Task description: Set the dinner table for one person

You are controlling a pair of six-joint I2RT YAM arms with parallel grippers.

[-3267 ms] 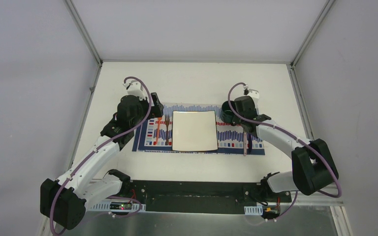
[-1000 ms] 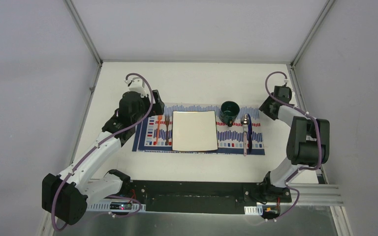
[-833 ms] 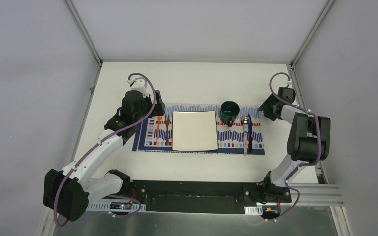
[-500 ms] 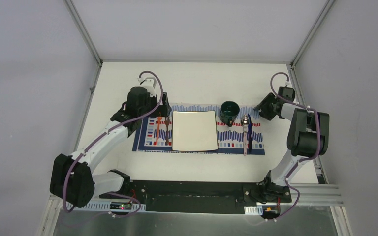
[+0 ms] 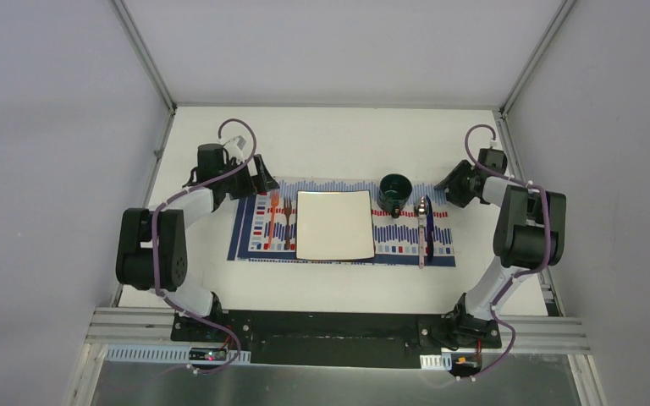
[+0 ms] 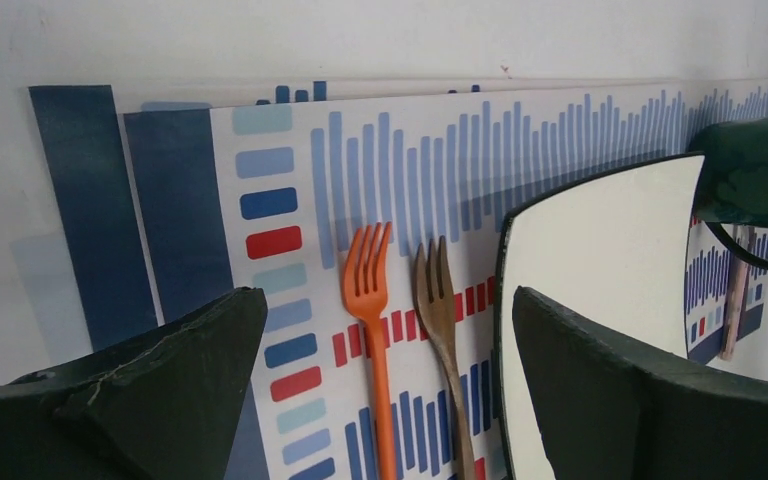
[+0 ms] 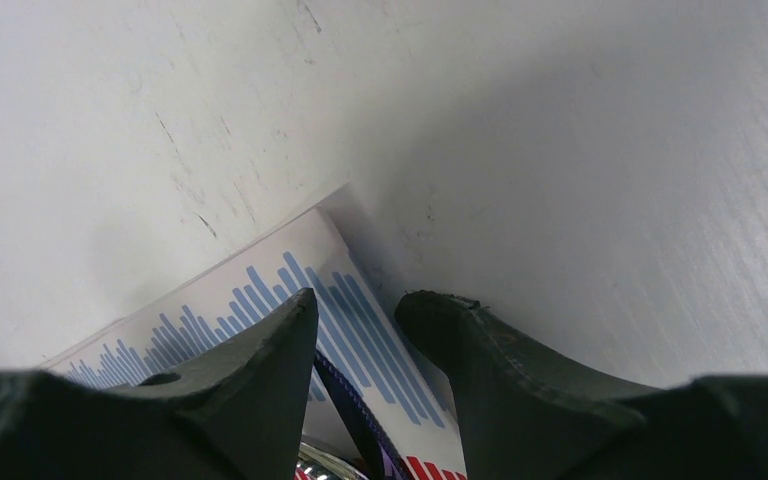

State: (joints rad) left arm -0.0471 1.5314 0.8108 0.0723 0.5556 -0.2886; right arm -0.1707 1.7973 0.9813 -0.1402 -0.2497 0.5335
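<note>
Looks done: mat (image 5: 245,245) mid dinner table (image 5: 330,135) holds plate (image 5: 334,224), forks (image 6: 367,295) at its 9 o'clock, mug (image 5: 394,190) at 1, cutlery (image 5: 424,222) at 3; left gripper (image 6: 382,305) wide apart, right gripper (image 7: 357,300) half-spread, both empty.

The dinner table (image 5: 338,139) I work on is a plain, matte white rectangle with aluminium frame rails (image 5: 156,169) along its sides. One thing lies directly on it: a blue-, red- and white-striped placemat (image 5: 402,239), lying flat with its long sides across my reach. White tabletop shows on every side of the placemat. Just beyond the placemat's far right corner the surface has fine dark scratches (image 7: 185,140).
</note>
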